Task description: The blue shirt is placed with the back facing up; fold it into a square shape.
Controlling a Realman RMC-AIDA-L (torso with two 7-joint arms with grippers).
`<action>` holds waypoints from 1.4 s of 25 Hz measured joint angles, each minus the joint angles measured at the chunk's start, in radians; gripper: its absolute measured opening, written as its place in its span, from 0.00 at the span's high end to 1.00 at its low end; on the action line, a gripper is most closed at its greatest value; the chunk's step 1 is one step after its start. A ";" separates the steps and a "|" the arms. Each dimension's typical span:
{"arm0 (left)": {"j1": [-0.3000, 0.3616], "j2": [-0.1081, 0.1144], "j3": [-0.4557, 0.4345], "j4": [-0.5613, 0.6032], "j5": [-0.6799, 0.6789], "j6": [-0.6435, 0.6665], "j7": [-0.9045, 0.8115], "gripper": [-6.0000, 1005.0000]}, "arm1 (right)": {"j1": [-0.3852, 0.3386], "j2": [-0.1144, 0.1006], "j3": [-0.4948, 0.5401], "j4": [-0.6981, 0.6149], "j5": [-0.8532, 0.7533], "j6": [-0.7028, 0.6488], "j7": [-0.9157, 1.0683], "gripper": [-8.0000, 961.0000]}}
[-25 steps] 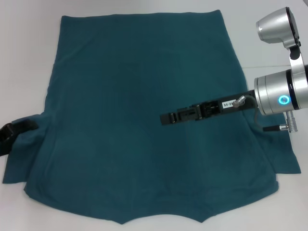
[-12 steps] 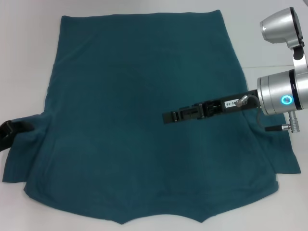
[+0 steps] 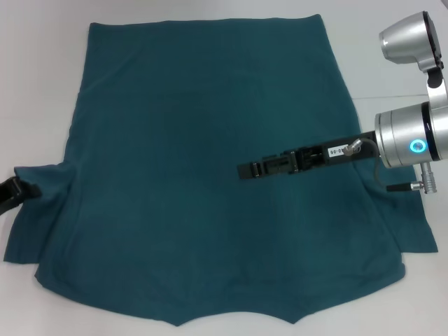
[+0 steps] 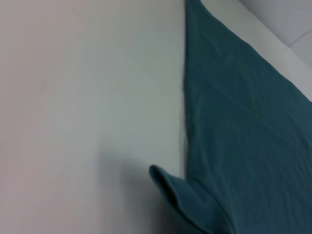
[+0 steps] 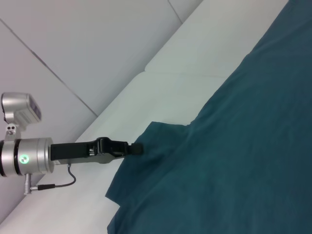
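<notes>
Shirt status: the blue shirt [image 3: 210, 175] lay spread flat on the white tabletop [image 3: 392, 63], plain side up, hem at the far edge, neckline notch at the near edge. No fold line showed anywhere on the body; both sleeves were out to the sides, so by the look of it the fold into a square was at its very start.

Left claw [image 3: 15, 190] was at the left sleeve [image 3: 38, 210], low and right at the cloth edge. The right wrist view showed it touching the sleeve's far corner [image 5: 146, 136], and the left wrist view showed that corner curled up off the tabletop [image 4: 168, 187]. Likely clamped on the sleeve, with its tips nearly together.

Right claw [image 3: 245, 169] hung over the middle-right of the shirt body, arm reaching in from the right. It was open with nothing in it, apparently clear of the fabric.

Judged remaining: left sleeve and side folded in, the same for the right sleeve [image 3: 413, 224], then near-to-far folds to square it. Basically all of it left.
</notes>
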 joint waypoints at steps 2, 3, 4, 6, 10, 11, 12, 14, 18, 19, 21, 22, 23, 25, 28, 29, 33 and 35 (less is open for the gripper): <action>0.001 0.001 0.032 0.021 0.000 0.000 0.002 0.91 | -0.002 0.000 0.000 0.000 0.000 0.001 0.001 0.03; 0.003 0.001 0.051 0.035 0.000 0.000 0.009 0.94 | -0.004 -0.001 0.000 0.000 0.000 0.001 0.001 0.03; 0.005 0.001 0.066 0.049 0.000 0.001 0.020 0.95 | -0.005 -0.001 0.000 0.000 -0.001 0.001 0.001 0.03; 0.010 -0.003 0.094 0.086 0.000 0.007 0.060 0.96 | -0.005 -0.001 0.000 0.000 -0.002 0.001 0.001 0.03; 0.026 -0.019 0.150 0.173 0.003 0.013 0.119 0.99 | -0.006 -0.002 0.000 0.000 -0.003 0.001 0.003 0.03; 0.028 -0.020 0.159 0.187 0.012 0.012 0.127 0.99 | -0.007 -0.003 0.000 0.000 -0.003 0.001 0.003 0.03; 0.027 -0.021 0.165 0.200 0.026 0.011 0.133 0.99 | -0.007 -0.003 0.000 0.000 -0.003 0.001 0.003 0.03; 0.023 -0.021 0.174 0.219 0.063 0.010 0.143 0.98 | -0.007 -0.003 0.000 0.000 -0.003 0.001 0.003 0.03; 0.014 -0.021 0.205 0.258 0.148 0.004 0.148 0.98 | -0.009 -0.004 0.001 0.000 -0.003 0.001 0.005 0.03; 0.013 -0.023 0.210 0.270 0.163 0.003 0.147 0.98 | -0.009 -0.005 0.001 0.000 -0.003 0.001 0.006 0.03; 0.011 -0.027 0.212 0.294 0.185 0.001 0.143 0.97 | -0.009 -0.006 0.001 0.000 -0.003 0.001 0.006 0.03; 0.011 -0.030 0.213 0.309 0.194 0.000 0.141 0.97 | -0.009 -0.006 0.001 0.000 -0.003 0.001 0.006 0.03; 0.010 -0.032 0.215 0.321 0.204 0.000 0.139 0.97 | -0.009 -0.006 0.002 0.000 -0.003 0.001 0.006 0.03; 0.005 -0.034 0.224 0.344 0.227 0.004 0.128 0.97 | -0.009 -0.006 0.002 0.000 -0.003 0.001 0.006 0.03; -0.006 -0.034 0.257 0.364 0.272 0.011 0.084 0.96 | -0.010 -0.006 0.002 0.000 -0.003 0.002 0.006 0.03; -0.009 -0.035 0.270 0.369 0.286 0.013 0.066 0.96 | -0.011 -0.006 0.002 0.000 -0.003 0.002 0.006 0.03; -0.012 -0.059 0.340 0.445 0.356 0.039 -0.026 0.95 | -0.011 -0.007 0.002 0.000 -0.003 0.001 0.006 0.03; -0.013 -0.079 0.356 0.507 0.397 0.071 -0.064 0.95 | -0.011 -0.007 0.001 0.000 -0.003 0.001 0.005 0.03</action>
